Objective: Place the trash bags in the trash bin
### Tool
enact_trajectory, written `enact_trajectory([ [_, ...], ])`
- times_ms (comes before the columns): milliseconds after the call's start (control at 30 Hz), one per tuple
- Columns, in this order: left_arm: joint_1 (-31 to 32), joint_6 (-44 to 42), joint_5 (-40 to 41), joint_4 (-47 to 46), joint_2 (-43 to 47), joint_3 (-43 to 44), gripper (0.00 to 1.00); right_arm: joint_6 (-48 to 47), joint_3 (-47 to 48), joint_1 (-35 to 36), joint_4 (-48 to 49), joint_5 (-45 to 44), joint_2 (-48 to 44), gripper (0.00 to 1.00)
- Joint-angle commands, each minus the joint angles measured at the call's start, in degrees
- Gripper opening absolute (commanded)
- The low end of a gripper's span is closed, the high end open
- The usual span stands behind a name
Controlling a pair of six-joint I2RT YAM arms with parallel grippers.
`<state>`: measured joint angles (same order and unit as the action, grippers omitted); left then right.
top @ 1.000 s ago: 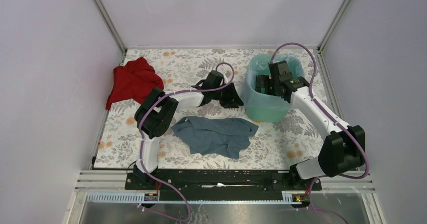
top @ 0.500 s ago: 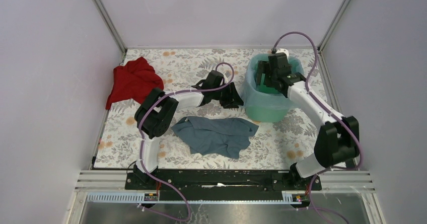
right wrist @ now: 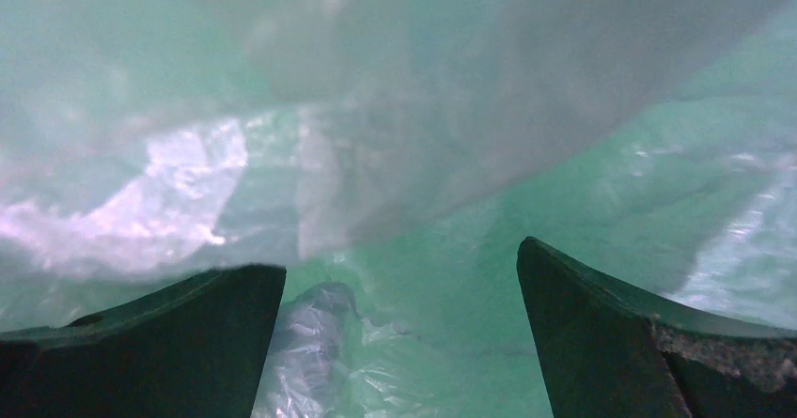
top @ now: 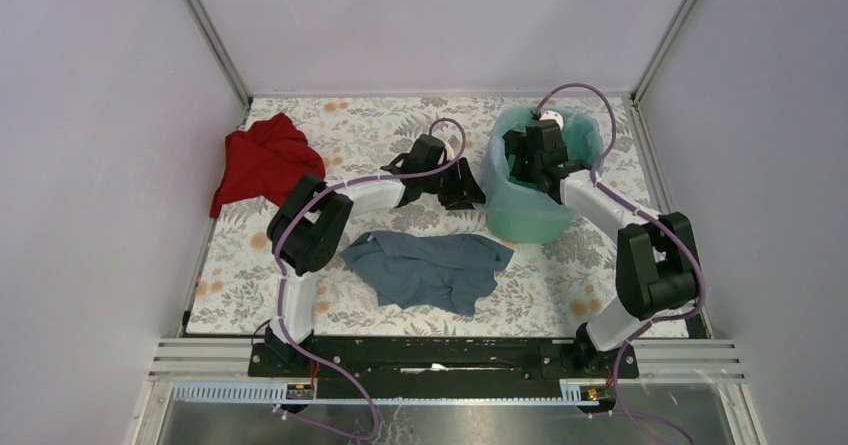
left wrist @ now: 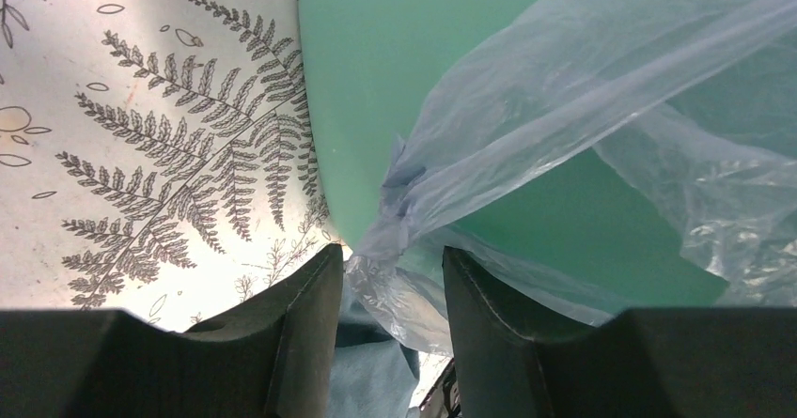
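The mint-green trash bin [top: 535,223] stands at the back right of the table. The pale-blue translucent trash bag [top: 497,177] lines it and hangs over its rim and left side. My left gripper [top: 468,193] is beside the bin's left wall. In the left wrist view its jaws [left wrist: 393,249] stand narrowly apart, with a bunched corner of the bag [left wrist: 564,89] lying between them against the bin [left wrist: 376,61]. My right gripper [top: 520,163] reaches down inside the bin. It is open [right wrist: 399,268], and crumpled bag film [right wrist: 310,343] lies below it.
A grey-blue cloth [top: 430,268] lies flat at the table's middle front, and shows under the left jaws [left wrist: 367,371]. A red cloth [top: 265,160] is bunched at the back left. Walls enclose the table on three sides.
My right gripper has moved toward the back and deeper into the bin, and its elbow has swung inward. My left gripper has shifted slightly toward the bin.
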<state>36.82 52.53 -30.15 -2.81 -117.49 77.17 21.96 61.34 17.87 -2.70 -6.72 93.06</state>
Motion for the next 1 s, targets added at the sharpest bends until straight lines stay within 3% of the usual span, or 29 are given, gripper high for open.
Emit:
enact_trajectory([
  [0, 0.35, 0.15, -0.59, -3.0, -0.56, 3.35, 0.48, -4.32, 3.46, -0.37, -7.04, -9.18, -6.1, 1.0],
  [200, 0.43, 2.21, -1.49, -5.47, -2.08, 3.34, 0.49, -7.43, -1.42, -0.5, -6.87, -12.58, -9.21, 1.0],
  [367, 0.88, 2.69, -1.59, -6.16, -2.51, 3.23, 0.52, -5.12, -1.81, -0.49, -4.07, -9.41, -3.94, 1.0],
  [667, 1.89, 2.96, -2.13, -5.68, -5.1, 7.38, 0.54, -7.89, 10.3, -0.55, -11.52, -11.06, -2.62, 1.0],
  [833, 1.15, -2.81, -0.27, 1.38, -4.46, 12.07, 0.67, -10.7, 18.08, -1.38, -20.26, -13.25, -4.75, 1.0],
  [967, -0.93, -7.45, 3.21, 4.59, 0.89, 9.8, 0.8, -11.29, 20.2, -2.83, -23.77, -13.1, -7.69, 1.0],
])
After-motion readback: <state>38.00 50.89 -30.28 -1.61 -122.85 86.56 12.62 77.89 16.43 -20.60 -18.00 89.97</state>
